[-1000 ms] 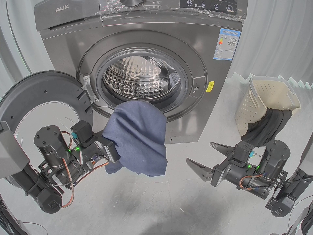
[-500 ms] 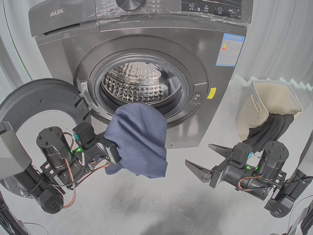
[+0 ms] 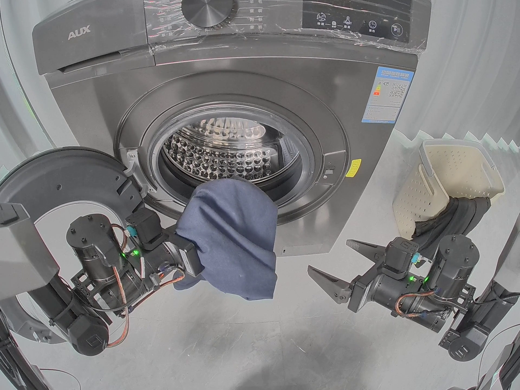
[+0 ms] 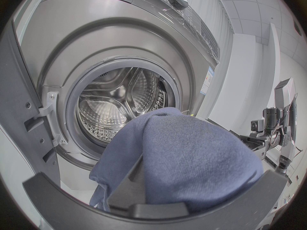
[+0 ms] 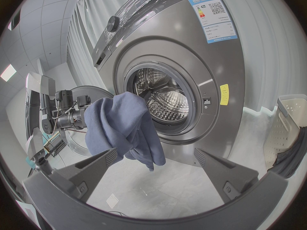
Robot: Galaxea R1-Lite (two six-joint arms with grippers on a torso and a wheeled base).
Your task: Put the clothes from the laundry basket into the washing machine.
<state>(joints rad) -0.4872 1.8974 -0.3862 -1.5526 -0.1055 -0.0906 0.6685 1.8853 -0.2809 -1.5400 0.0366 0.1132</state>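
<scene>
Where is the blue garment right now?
In the head view the blue garment hangs left of centre from the left gripper, just in front of the lower rim of the washing machine opening, beside its swung-open door.

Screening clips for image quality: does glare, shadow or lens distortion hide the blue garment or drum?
Head view: glare on the panel's plastic film, highlights in the drum, blue garment evenly lit. Left and right wrist views: fisheye bending, dark corners; neither hides drum or garment.

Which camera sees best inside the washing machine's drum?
The left wrist view: the drum shows its ribs and back wall. The head view looks down on its perforated wall; the right wrist view sees it slantwise.
</scene>
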